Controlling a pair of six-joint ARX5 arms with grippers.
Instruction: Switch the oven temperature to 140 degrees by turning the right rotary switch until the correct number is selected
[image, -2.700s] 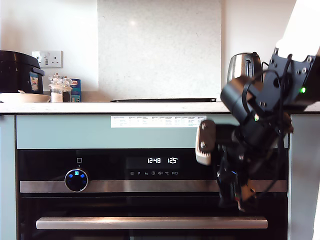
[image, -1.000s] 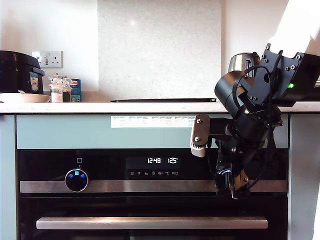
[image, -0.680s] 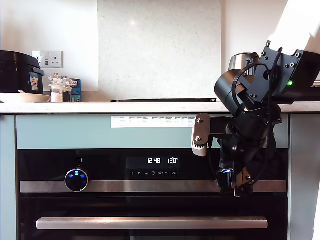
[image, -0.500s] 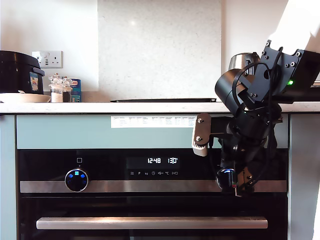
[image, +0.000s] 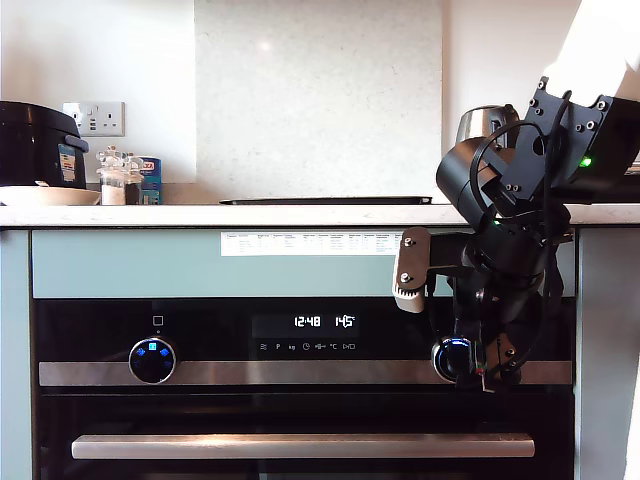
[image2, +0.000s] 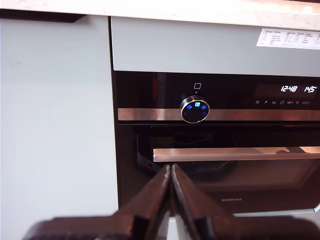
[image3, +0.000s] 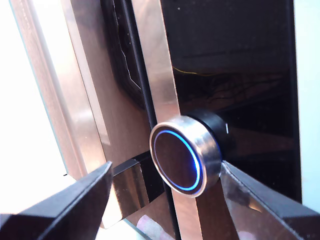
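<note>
At the exterior view's right end of the oven (image: 300, 400) panel, my second gripper (image3: 165, 187) sits around the right rotary switch (image3: 184, 157). Jaws spread wide either side of the knob w/ a gap on one side only, so open and not pinching it afaict. The knob's on the steel band, blue ring lit, dark blank face.

Progress: the display (image: 318, 322) reads 12:48 and 145, so imo we're past the 140 target. What's left is prob one small click back toward minus, then re-check the number. Fine step, easy to over-rotate.

My first gripper (image2: 170, 200) has its tips pressed together, holding nothing, parked well apart from the job and facing the left knob (image2: 195, 110) w/ the bright blue icons. Not the one we want.

Other stuff: bar handle (image: 300, 446) just below the knobs, kettle (image: 488, 130) behind the arm on the counter (image: 200, 214), jars (image: 118, 180) and a black cooker (image: 35, 140) at the exterior view's left. Nothing blocks the knob, though the arm itself hides part of it from the exterior view.
</note>
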